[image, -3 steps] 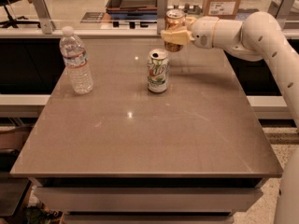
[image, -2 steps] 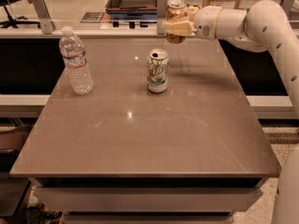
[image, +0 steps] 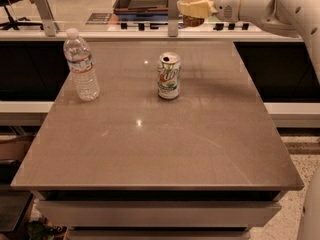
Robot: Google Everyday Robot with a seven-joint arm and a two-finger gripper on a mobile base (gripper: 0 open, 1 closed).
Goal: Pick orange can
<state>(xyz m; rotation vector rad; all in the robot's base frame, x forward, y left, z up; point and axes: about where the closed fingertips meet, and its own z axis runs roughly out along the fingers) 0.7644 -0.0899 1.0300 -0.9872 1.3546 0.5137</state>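
In the camera view, we see the gripper [image: 193,8] at the top edge of the scene, above the far edge of the table [image: 165,149]. Its pale fingers [image: 186,7] pinch the orange can [image: 191,20] around the middle. The can is upright and clear of the tabletop. The white arm [image: 260,4] reaches in from the right. On the table we find a white-and-green can [image: 169,76] standing upright near the far middle, and a water bottle [image: 81,65] upright to the left of it, well apart.
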